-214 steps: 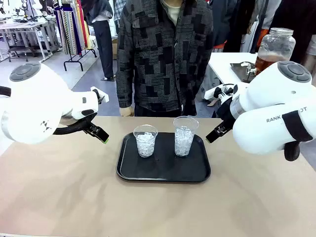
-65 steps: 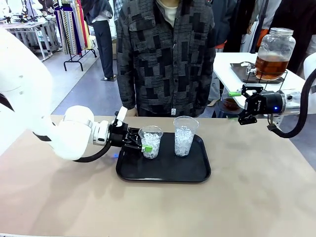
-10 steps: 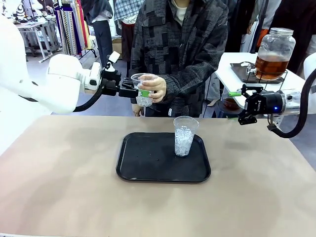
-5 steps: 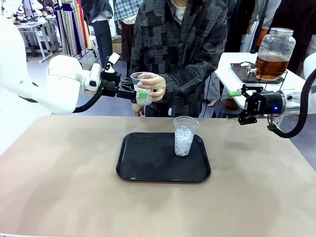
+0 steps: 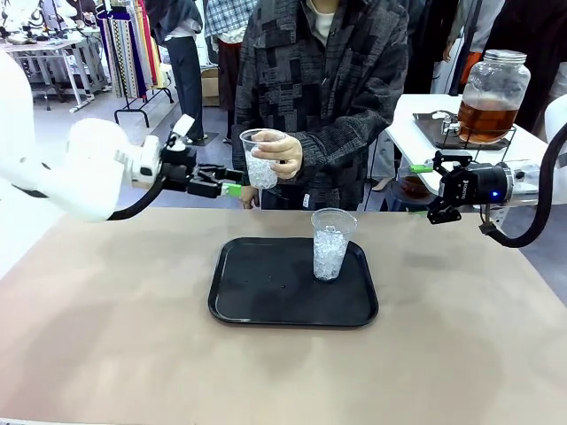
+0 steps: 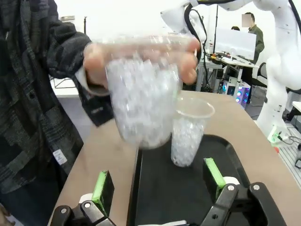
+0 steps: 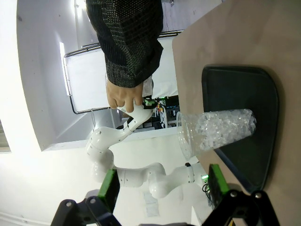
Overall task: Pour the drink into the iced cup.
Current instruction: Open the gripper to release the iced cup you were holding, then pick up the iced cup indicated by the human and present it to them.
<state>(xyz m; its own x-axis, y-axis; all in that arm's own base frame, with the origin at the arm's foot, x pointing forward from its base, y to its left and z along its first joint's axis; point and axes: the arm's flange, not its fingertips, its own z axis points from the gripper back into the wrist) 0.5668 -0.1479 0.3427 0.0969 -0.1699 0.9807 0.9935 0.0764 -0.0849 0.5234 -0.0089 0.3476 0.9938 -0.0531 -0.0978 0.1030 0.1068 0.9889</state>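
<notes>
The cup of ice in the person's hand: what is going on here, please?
A person's hand holds one cup of ice up. The left end effector is open beside it, not touching it. A second iced cup stands on the black tray. The right end effector hangs open, not far from the jar of drink. No drink is in either cup yet.
</notes>
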